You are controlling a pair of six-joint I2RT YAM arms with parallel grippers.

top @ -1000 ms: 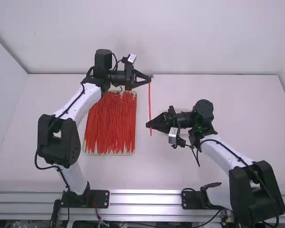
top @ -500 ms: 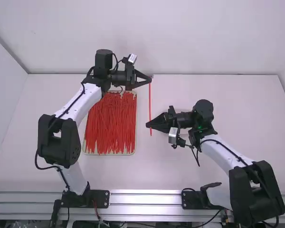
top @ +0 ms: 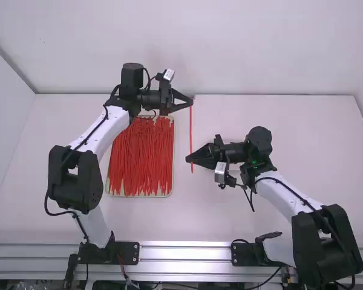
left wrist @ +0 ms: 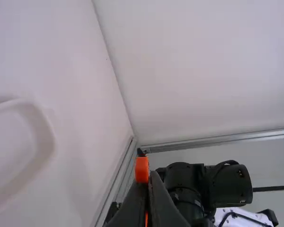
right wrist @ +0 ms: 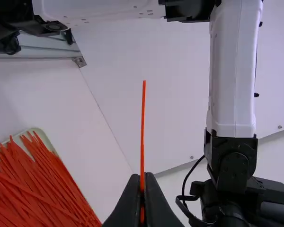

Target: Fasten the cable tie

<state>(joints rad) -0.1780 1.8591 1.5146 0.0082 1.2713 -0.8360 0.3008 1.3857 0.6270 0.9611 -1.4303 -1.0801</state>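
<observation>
Cable tie [top: 190,136] held straight beside the tray [top: 139,196]: left end effector [top: 190,101] clamped on its head, right end effector [top: 189,159] on its tail. Best practice is to curl the tail squarely into the head's slot.

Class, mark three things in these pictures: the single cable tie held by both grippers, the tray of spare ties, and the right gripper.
cable tie [top: 190,133], high view, middle of its strap.
tray [top: 139,195], high view, its near rim.
right gripper [top: 190,158], high view, between its fingertips.

Thin red cable tie [top: 191,136], straight, seemingly pinched at 2 ends.
</observation>
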